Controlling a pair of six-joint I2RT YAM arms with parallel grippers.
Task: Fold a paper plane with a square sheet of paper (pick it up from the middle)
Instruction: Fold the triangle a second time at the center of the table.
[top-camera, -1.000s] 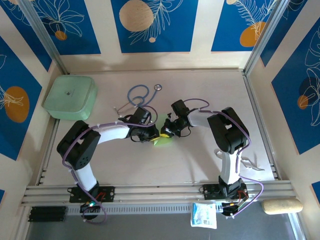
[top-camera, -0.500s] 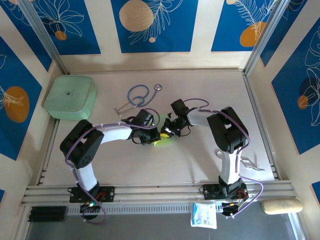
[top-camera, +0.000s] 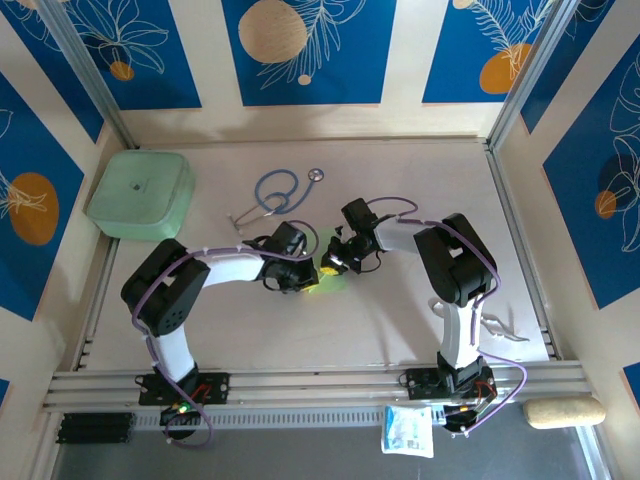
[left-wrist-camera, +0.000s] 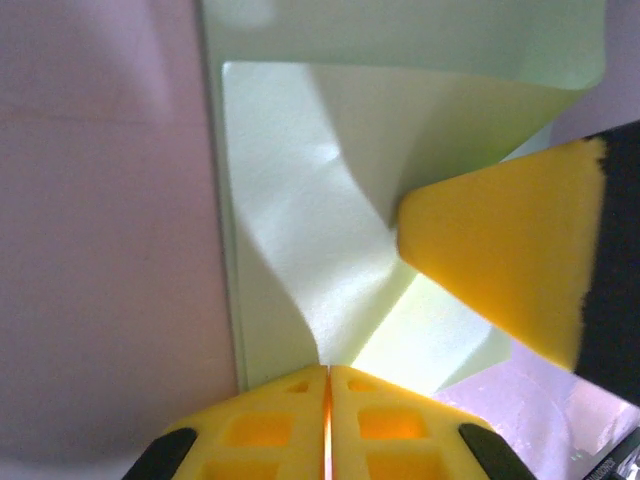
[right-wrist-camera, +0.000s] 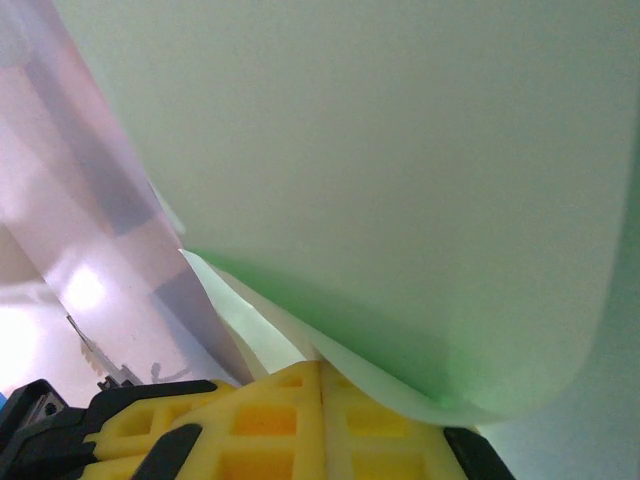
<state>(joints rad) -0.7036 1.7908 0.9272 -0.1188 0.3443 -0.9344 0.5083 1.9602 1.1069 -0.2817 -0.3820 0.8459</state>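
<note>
Pale tabletop (top-camera: 400, 310): just nearside of the blue stethoscope (top-camera: 277, 190), right gripper (right-wrist-camera: 322, 375) (pinched tight) clamps the curling green sheet of paper (left-wrist-camera: 300, 200), left gripper still closing at its edge.

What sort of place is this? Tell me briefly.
Probably a robot test booth, not a home: a table walled by blue floral panels, an aluminium rail at its near edge, and unrelated props, a stethoscope and a mint-green box.
</note>
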